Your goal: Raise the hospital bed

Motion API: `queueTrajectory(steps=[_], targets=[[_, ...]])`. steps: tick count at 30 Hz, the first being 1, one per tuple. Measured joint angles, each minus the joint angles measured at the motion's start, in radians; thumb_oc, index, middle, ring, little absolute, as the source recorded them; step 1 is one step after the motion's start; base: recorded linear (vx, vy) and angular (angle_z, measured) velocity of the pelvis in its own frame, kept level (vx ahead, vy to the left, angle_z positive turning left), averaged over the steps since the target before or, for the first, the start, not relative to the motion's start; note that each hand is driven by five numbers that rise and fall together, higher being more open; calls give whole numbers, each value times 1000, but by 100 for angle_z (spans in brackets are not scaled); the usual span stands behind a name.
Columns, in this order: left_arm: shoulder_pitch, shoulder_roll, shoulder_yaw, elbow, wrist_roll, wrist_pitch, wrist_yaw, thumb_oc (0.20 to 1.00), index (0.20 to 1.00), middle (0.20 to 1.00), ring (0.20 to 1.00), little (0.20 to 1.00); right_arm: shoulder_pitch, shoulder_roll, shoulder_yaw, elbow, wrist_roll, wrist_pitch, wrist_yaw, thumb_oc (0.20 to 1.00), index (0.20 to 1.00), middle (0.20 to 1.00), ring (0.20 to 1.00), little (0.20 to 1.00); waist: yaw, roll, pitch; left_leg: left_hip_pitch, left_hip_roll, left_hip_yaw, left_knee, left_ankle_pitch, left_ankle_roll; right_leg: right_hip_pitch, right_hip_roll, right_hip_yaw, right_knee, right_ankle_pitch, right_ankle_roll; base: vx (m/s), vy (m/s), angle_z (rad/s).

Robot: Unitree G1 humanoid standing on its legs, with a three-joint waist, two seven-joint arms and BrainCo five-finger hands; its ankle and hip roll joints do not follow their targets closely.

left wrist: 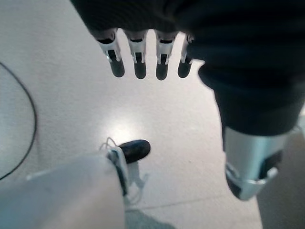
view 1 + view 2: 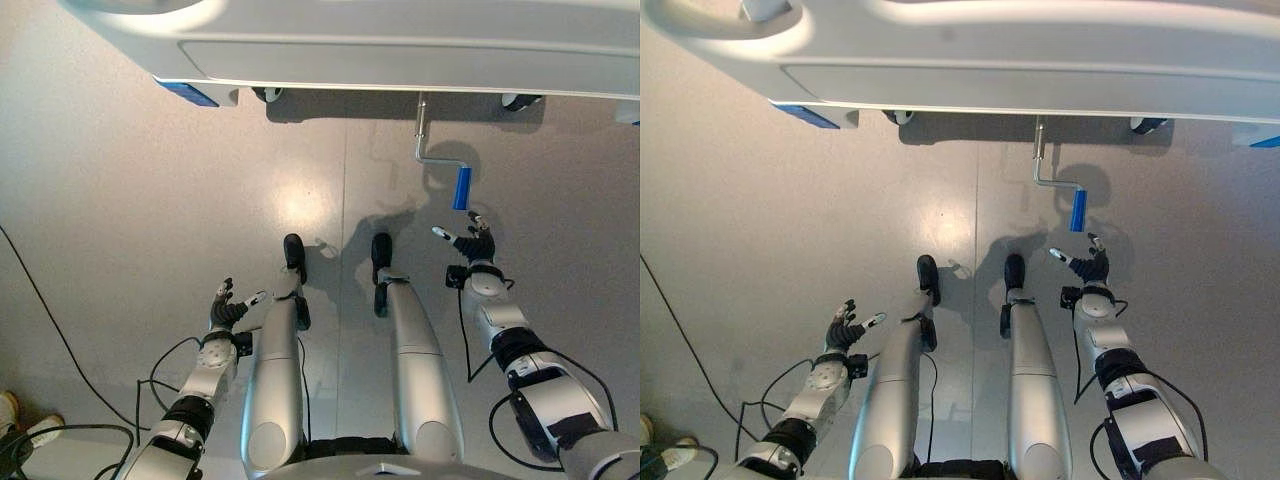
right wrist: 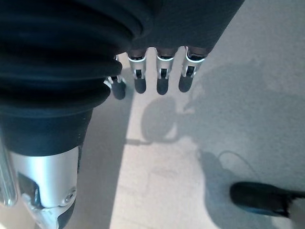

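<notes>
I see my right hand (image 2: 472, 243) spread and empty just below the blue crank handle (image 2: 462, 187) under the hospital bed (image 2: 400, 45), left hand (image 2: 228, 308) also spread, touching nothing.

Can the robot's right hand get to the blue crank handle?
Probably yes. The right hand is open just below the blue handle of the bed's crank, and nothing sits between them.
</notes>
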Motion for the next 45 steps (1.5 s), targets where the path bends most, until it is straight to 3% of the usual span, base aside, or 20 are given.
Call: queueTrajectory(steps=[10, 20, 30, 41, 42, 43, 44, 45], targets=[[5, 46, -2, -94, -18, 0, 11, 1000, 1000, 1000, 1000, 1000, -39, -17, -13, -15, 32, -5, -5, 1000, 1000, 1000, 1000, 1000, 3, -3, 1, -47, -17, -19, 6, -2, 6, -39, -19, -16, 14, -15, 6, 22, 5, 7], [8, 48, -1, -118, -17, 2, 18, 1000, 1000, 1000, 1000, 1000, -34, -26, -17, -207, 30, -11, -23, 1000, 1000, 1000, 1000, 1000, 0, -3, 1, -72, -18, -14, 6, 0, 5, -67, -19, -13, 13, -11, 3, 6, 1, 0], [8, 47, -1, -120, -15, 2, 30, 1000, 1000, 1000, 1000, 1000, -65, -92, -29, -260, -51, -10, -68, 1000, 1000, 1000, 1000, 1000, -3, -4, 1, -74, -18, -16, -6, 2, 3, -69, -19, -15, 5, -11, 3, 0, 0, 0], [8, 47, -3, -134, -12, 2, 48, 1000, 1000, 1000, 1000, 1000, -90, -98, -48, -273, -89, -9, -91, 1000, 1000, 1000, 1000, 1000, -9, -4, 1, -90, -18, -16, -8, 2, 3, -82, -19, -16, 2, -10, 4, 0, 0, 0], [8, 47, -3, -134, -12, 2, 48, 1000, 1000, 1000, 1000, 1000, -98, -98, -48, -260, -89, -9, -91, 922, 922, 922, 922, 922, -9, -4, 1, -90, -18, -16, -8, 2, 3, -82, -19, -16, 2, -10, 4, 0, 0, 0], [8, 47, -3, -134, -12, 2, 48, 1000, 1000, 1000, 1000, 1000, -102, -99, -48, -257, -88, -8, -91, 900, 900, 900, 900, 900, -10, -4, 1, -90, -18, -16, -8, 2, 3, -82, -19, -16, 2, -10, 4, 0, 0, 0], [8, 47, -3, -134, -12, 2, 48, 1000, 1000, 1000, 1000, 1000, -106, -101, -46, -253, -88, -8, -90, 1000, 1000, 1000, 1000, 1000, -9, -4, 1, -90, -18, -16, -8, 2, 3, -82, -19, -16, 4, -10, 4, 0, 0, 0], [8, 47, -3, -134, -12, 2, 48, 1000, 1000, 1000, 1000, 1000, -115, -101, -45, -241, -88, -8, -90, 1000, 1000, 1000, 1000, 1000, -8, -4, 1, -89, -18, -16, -7, 2, 3, -82, -20, -16, 5, -10, 4, 0, 0, 0]])
